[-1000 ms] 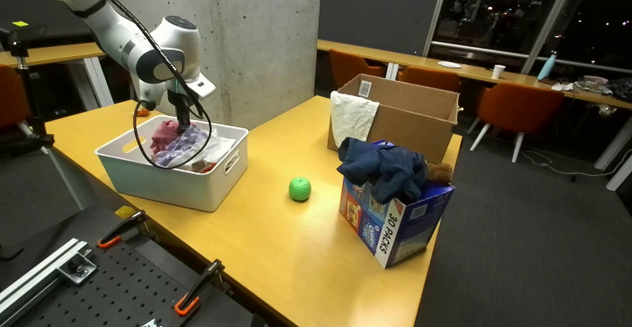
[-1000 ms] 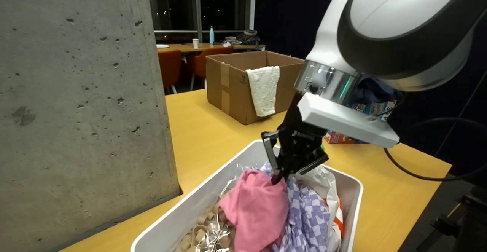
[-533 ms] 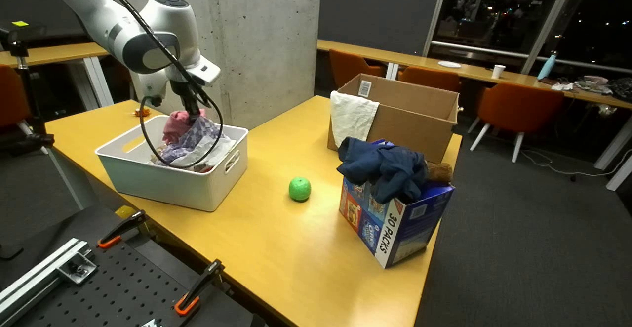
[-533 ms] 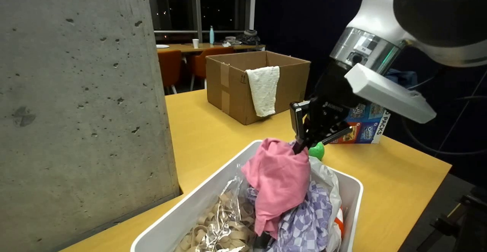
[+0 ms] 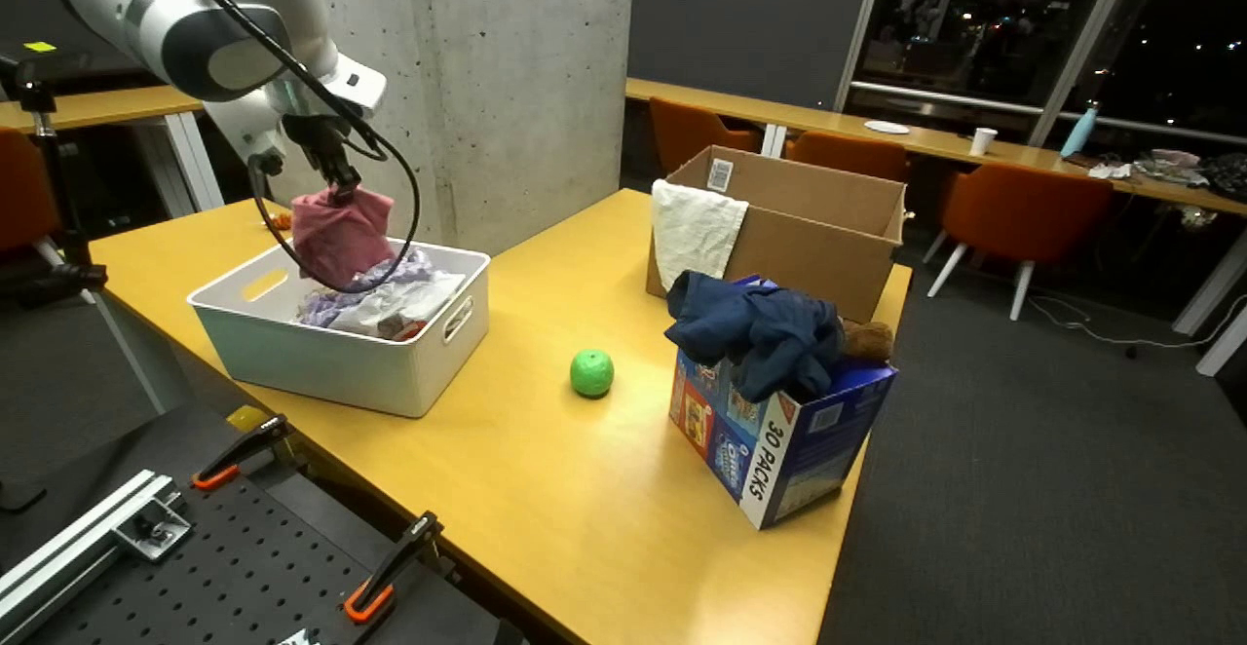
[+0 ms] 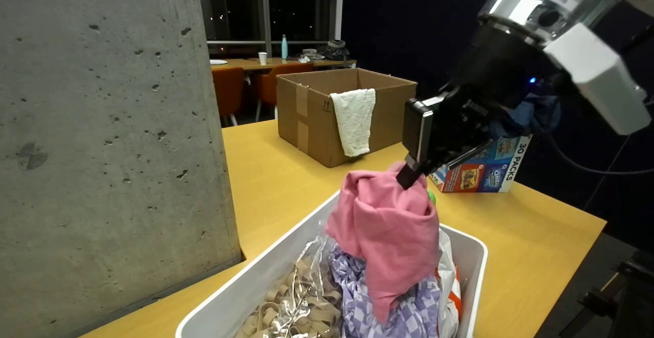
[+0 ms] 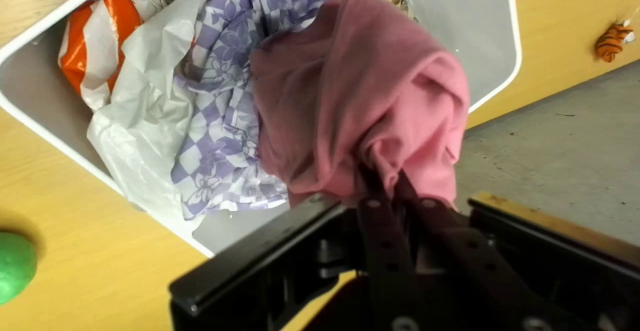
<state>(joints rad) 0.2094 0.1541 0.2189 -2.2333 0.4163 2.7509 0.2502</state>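
Note:
My gripper [image 7: 385, 176] is shut on a fold of pink cloth [image 7: 360, 86], pinched between both fingertips. In both exterior views the pink cloth [image 6: 386, 231] hangs bunched from the gripper [image 6: 407, 176], above the white bin [image 5: 321, 362]. Its lower end dangles over, or rests against, a purple checked cloth [image 7: 215, 156]; which of these I cannot tell. Beside that cloth in the bin lie a crumpled white plastic bag [image 7: 145, 121] with orange stripes and, on the opposite side, tan curled strips [image 6: 271, 307] in clear wrap.
A green ball [image 5: 591, 373] sits on the table between the bin and a blue snack box [image 5: 828, 450] topped with navy cloth [image 5: 760, 323]. Behind stands a cardboard box [image 5: 818, 260] with a white towel [image 5: 694, 231] over its side. A concrete pillar [image 6: 112, 139] rises near the bin.
The gripper has risen with the pink cloth, drawing it up off the bin's contents. The checked cloth, partly lifted half a second ago, now lies lower in the bin.

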